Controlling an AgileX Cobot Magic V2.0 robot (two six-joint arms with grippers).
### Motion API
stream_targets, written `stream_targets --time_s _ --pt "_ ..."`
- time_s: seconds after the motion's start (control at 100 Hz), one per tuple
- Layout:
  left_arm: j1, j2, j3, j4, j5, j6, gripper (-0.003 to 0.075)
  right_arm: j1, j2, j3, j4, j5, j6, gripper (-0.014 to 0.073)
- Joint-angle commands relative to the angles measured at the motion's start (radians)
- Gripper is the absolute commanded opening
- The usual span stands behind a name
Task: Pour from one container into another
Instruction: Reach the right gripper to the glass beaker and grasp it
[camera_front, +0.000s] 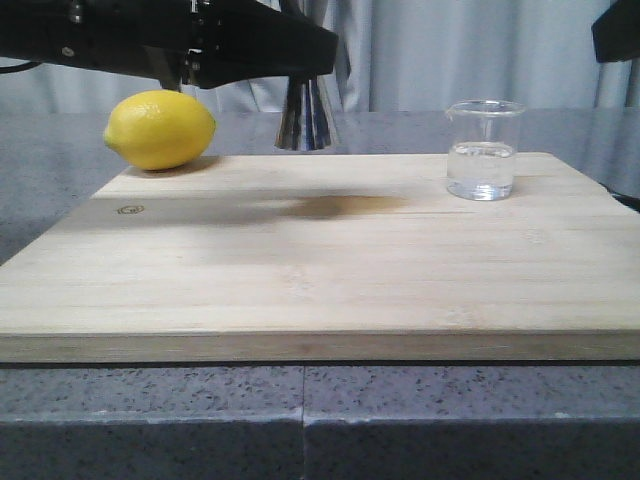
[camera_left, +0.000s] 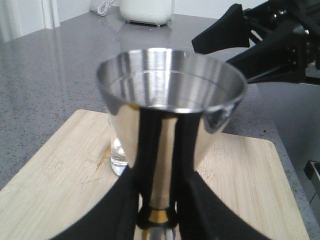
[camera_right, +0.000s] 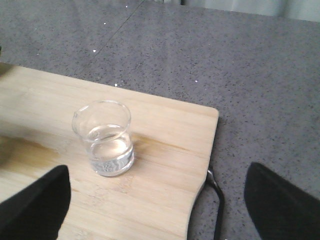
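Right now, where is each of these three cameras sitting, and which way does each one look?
Front view: low at the table edge, looking forward over the wooden board; the left arm shows at top, holding the jigger raised.
Left wrist view: on the left arm, looking along the left gripper shut on the jigger.
Right wrist view: on the right arm, looking down at the beaker; the open right gripper shows.
All three share the beaker and board.

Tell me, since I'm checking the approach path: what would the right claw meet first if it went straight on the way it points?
Probably the glass beaker, standing upright on the wooden board ahead of the open right claw, slightly off-centre. Depth is unclear.
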Motion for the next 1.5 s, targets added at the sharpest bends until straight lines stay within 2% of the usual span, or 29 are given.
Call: stream_targets --time_s 0.0,0.24,0.44,0.56,0.87,1.27,1.49 --pt "-0.006 -0.053 -0.027 -0.072 0.113 -0.011 0.0073 0.004 -0.003 0.01 -0.018 -0.134 -0.011 0.0648" --pt "-0.006 -0.053 -0.027 -0.072 0.113 -0.011 0.0073 0.004 -0.001 0.12 -0.018 -0.252 -0.009 0.0648" --pt "-0.006 -0.053 -0.027 -0.072 0.113 -0.011 0.0073 0.004 0.03 0.129 -0.018 -0.324 -0.007 0.0648" --pt "-0.006 -0.053 -0.027 -0.072 0.113 -0.011 0.0073 0.015 0.1 0.129 -0.018 -0.38 -0.007 0.0648" --pt "-0.006 -0.053 -0.027 -0.072 0.113 -0.011 0.0073 0.125 0.303 0.129 -0.018 -0.594 -0.007 0.0648" --pt "-0.006 -0.053 -0.027 -0.072 0.113 -0.011 0.0073 0.131 0.471 0.129 -0.027 -0.883 -0.007 0.0648" --pt "-0.006 -0.053 -0.027 -0.072 0.113 -0.011 0.0073 0.131 0.539 0.129 -0.027 -0.994 -0.007 0.0648"
